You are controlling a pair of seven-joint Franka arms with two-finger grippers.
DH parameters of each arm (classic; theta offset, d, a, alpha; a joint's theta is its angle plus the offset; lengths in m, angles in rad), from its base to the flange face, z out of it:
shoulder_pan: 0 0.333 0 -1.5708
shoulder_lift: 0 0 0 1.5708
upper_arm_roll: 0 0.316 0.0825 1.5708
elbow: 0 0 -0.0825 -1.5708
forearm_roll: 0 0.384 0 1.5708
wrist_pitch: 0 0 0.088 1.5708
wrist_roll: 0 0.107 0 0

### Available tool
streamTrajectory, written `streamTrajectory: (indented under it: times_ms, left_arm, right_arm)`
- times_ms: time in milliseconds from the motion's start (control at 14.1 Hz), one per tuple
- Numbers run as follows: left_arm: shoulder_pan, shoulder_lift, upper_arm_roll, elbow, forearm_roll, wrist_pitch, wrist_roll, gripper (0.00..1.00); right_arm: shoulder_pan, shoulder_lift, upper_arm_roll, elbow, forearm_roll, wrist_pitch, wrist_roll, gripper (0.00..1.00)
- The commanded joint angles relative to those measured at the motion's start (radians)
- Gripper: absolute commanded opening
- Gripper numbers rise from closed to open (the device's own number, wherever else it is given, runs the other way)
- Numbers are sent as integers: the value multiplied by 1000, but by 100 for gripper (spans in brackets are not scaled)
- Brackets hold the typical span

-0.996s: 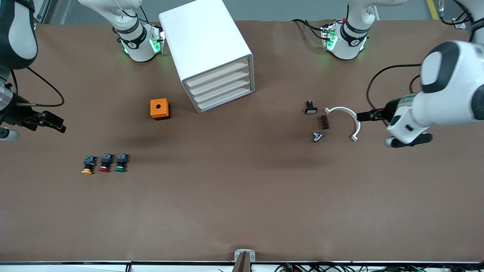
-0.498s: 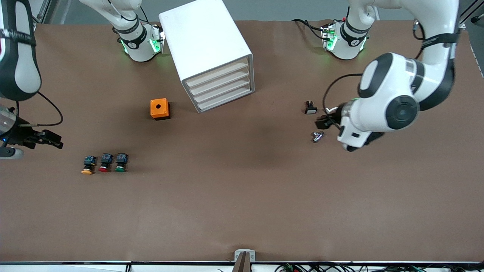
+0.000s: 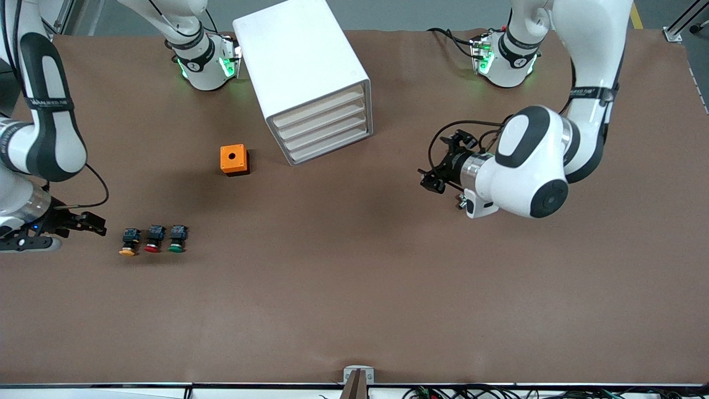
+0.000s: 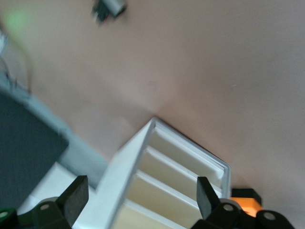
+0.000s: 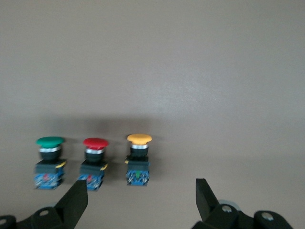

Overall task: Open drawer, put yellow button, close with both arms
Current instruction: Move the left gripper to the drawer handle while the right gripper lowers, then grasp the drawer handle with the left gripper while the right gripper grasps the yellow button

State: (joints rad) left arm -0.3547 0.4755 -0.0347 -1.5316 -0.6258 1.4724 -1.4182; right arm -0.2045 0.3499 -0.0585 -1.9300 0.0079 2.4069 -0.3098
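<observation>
The white cabinet (image 3: 302,61) stands toward the robots' bases; its top drawer (image 3: 318,109) is shut like the three below. The yellow button (image 3: 128,244) stands on the table at the right arm's end, beside a red one (image 3: 153,240) and a green one (image 3: 177,239). My right gripper (image 3: 91,223) is open and empty, raised beside the yellow button and apart from it. The right wrist view shows the yellow button (image 5: 138,160) between the open fingers (image 5: 75,201), farther out. My left gripper (image 3: 435,176) is open and empty over the table, pointing at the cabinet (image 4: 114,191).
An orange box with a round hole (image 3: 234,159) sits beside the cabinet, nearer the front camera; it also shows in the left wrist view (image 4: 245,202). A small silver part (image 3: 461,203) lies under the left arm's wrist. A small black part (image 4: 108,7) shows on the table.
The left arm has swung from its end of the table toward the cabinet, covering the small parts there. The right gripper has moved nearer to the front camera, toward the yellow button.
</observation>
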Motion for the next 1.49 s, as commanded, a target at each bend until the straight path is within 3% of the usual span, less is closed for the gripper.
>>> streamTrajectory:
  times_ms: [0, 498, 711, 1067, 1423]
  left_arm:
    - [9, 96, -39, 60, -83, -46, -213, 100]
    - [17, 247, -112, 114, -253, -106, -632, 100]
    - [17, 273, -123, 113, -325, -145, -718, 100]
    - [5, 307, -192, 108, -342, -152, -827, 100]
    - [-47, 327, -202, 107, -359, -146, -828, 68]
  right_arm:
    - [-22, 7, 16, -112, 17, 151, -23, 100]
    - [-26, 109, 19, -147, 90, 213, -23, 100]
    - [-26, 138, 20, -172, 90, 297, -23, 100]
    - [-24, 153, 20, -169, 89, 302, -26, 97]
    - [-16, 152, 20, -161, 87, 302, -29, 21]
